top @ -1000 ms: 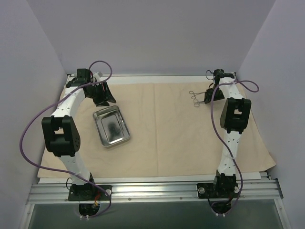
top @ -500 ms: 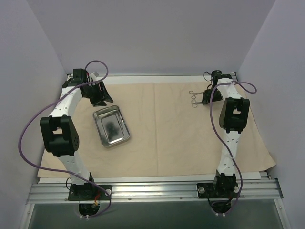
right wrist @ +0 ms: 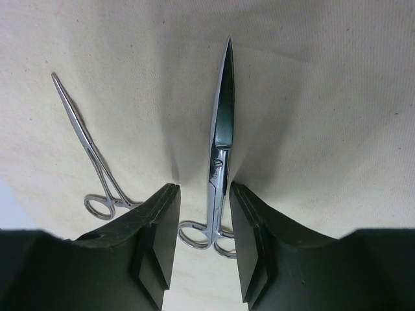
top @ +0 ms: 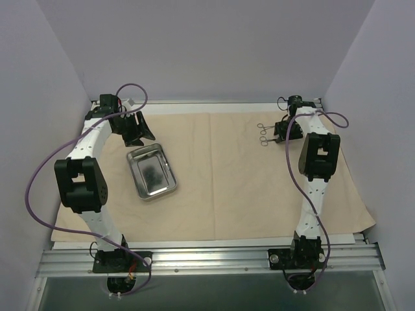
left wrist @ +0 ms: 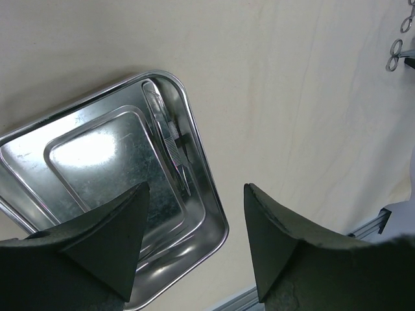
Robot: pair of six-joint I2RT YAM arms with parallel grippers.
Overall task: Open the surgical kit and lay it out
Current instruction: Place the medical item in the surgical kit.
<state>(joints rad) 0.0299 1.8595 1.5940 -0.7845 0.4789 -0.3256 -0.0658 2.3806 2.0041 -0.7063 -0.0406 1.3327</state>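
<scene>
Right pincer (right wrist: 203, 191) opened around the scissors (right wrist: 222, 123), left pincer (left wrist: 196, 191) spread wider, shifted slightly leftward

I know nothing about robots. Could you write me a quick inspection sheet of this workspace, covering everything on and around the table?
Surface: a beige cloth wrap lies spread open over the table, mostly flat.
Job's things: a steel tray sits on the left of the cloth with tweezers inside. The scissors and ring-handled forceps lie on the cloth at the far right.
Clutter: nothing seen.
Grippers: the left tool is open and empty above the tray. The right tool is open, straddling the scissors.
Cables: a purple cable loops along the left arm and another along the right arm, both off the cloth.
Surroundings: plain pale walls; a metal rail at the near edge.
</scene>
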